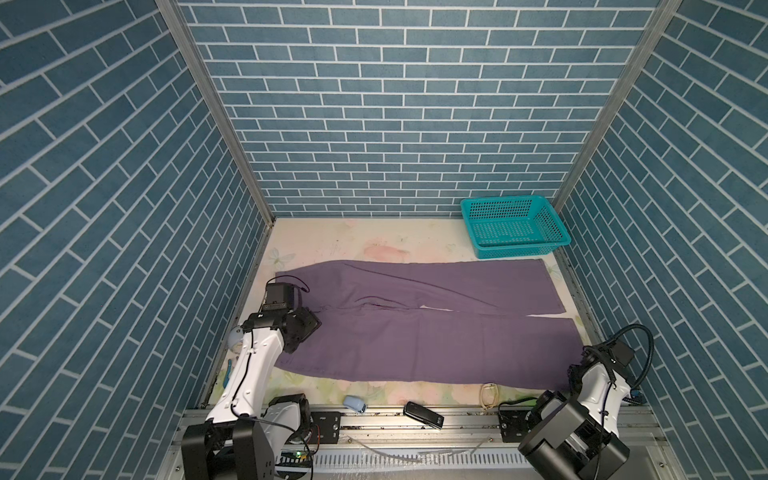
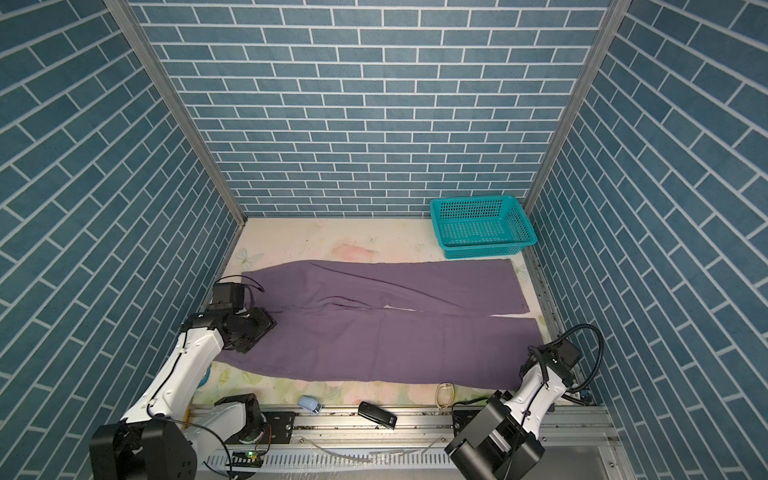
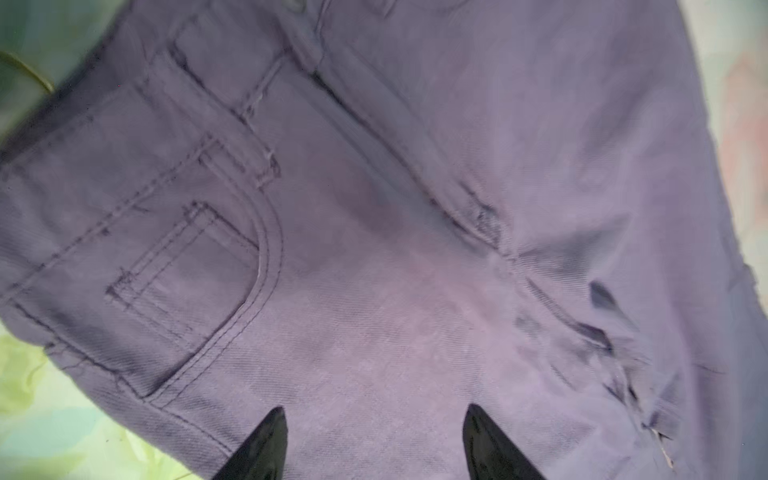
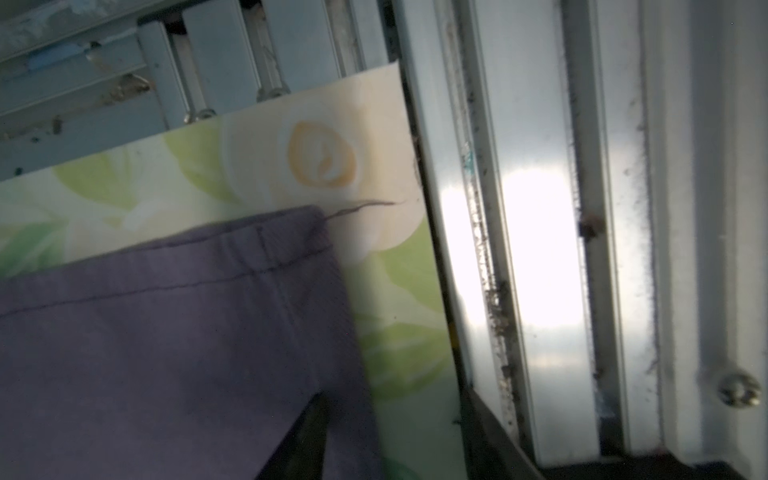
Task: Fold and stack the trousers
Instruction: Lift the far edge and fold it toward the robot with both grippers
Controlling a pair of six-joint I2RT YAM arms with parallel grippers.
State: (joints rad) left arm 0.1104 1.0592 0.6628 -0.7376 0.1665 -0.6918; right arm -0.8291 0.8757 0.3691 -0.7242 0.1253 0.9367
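The purple trousers (image 1: 415, 332) (image 2: 374, 332) lie spread flat across the flowered mat in both top views, waist at the left and the two legs running right. My left gripper (image 3: 374, 415) hovers open over the waist part, close to the front pocket (image 3: 199, 291). Nothing is between its fingers. In a top view its black body (image 1: 301, 330) hides the fingertips. My right gripper (image 4: 395, 399) is open at the hem corner (image 4: 291, 249) of the near leg. One finger (image 4: 311, 432) is over the cloth and the other is over the mat beside the metal rail.
An empty teal basket (image 1: 513, 226) stands at the back right corner. A small light-blue object (image 1: 354, 403), a black device (image 1: 423, 414) and a pale loop (image 1: 489, 395) lie along the front edge. Brick-patterned walls close in three sides. A metal rail (image 4: 519, 249) borders the mat.
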